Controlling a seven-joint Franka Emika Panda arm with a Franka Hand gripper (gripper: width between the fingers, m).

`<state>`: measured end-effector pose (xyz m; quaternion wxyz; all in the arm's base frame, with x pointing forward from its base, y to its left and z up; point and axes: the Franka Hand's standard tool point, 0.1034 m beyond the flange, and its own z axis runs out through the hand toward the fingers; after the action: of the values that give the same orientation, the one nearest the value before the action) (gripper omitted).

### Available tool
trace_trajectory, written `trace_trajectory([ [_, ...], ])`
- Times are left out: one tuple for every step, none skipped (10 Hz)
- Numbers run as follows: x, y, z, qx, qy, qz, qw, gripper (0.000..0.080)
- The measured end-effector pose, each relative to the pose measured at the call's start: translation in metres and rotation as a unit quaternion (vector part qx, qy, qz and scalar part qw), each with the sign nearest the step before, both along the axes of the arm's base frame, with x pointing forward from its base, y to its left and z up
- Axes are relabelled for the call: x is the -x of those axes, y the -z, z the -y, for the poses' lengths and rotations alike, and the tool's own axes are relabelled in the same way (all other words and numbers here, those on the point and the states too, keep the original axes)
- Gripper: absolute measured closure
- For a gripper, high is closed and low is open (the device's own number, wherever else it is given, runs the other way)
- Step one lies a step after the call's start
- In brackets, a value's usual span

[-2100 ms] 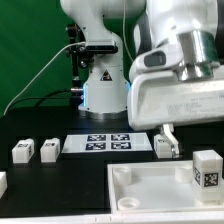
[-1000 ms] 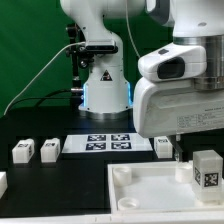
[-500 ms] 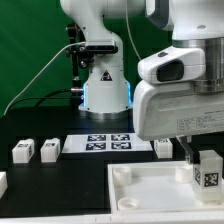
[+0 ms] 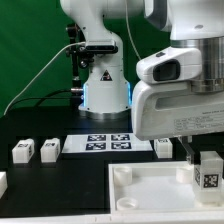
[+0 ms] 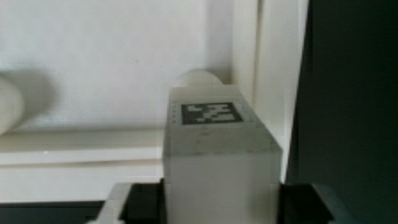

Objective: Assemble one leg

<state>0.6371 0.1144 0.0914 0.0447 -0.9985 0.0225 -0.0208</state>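
The leg (image 4: 208,170) is a small white block with a black-and-white tag on its face. It stands upright at the exterior view's right, on the near right corner of the large white tray-like piece (image 4: 150,185). My gripper (image 4: 205,158) has come down over it. One dark finger (image 4: 191,150) shows beside the block. In the wrist view the leg (image 5: 217,140) fills the space between both dark fingers (image 5: 143,203), and my gripper (image 5: 222,202) is shut on it with the sides touching. The tag (image 5: 212,112) faces the camera.
Two more white legs (image 4: 22,151) (image 4: 48,149) stand at the exterior view's left, and a third (image 4: 164,147) stands beside the gripper. The marker board (image 4: 108,143) lies in the middle. The robot base (image 4: 103,85) is behind it. A white piece (image 4: 2,183) shows at the left edge.
My gripper has moved to the exterior view's right and come down over the leg on the tray-like piece. It has barely moved in the last half second.
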Motion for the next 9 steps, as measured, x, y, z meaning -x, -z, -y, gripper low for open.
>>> trace_trajectory([
  [0.0003,0.0004,-0.0004,-0.013,0.111,-0.001,0.994,0.0511],
  [0.0009,0.0008,0.0014,-0.022,0.212,-0.004,0.977,0.0509],
  [0.0012,0.0013,0.0021,-0.028,0.298,-0.011,0.954,0.0508],
  [0.0009,0.0017,0.0036,-0.037,0.387,-0.022,0.921,0.0508],
  [0.0013,0.002,0.0039,-0.047,0.487,-0.037,0.872,0.0508],
  [0.0018,0.0018,0.0037,-0.049,0.527,-0.043,0.848,0.0507],
  [0.0018,0.0019,0.0047,-0.05,0.568,-0.047,0.82,0.0507],
  [0.002,0.002,0.0047,-0.051,0.599,-0.051,0.797,0.0507],
  [0.0021,0.0021,0.0046,-0.053,0.62,-0.054,0.781,0.0506],
])
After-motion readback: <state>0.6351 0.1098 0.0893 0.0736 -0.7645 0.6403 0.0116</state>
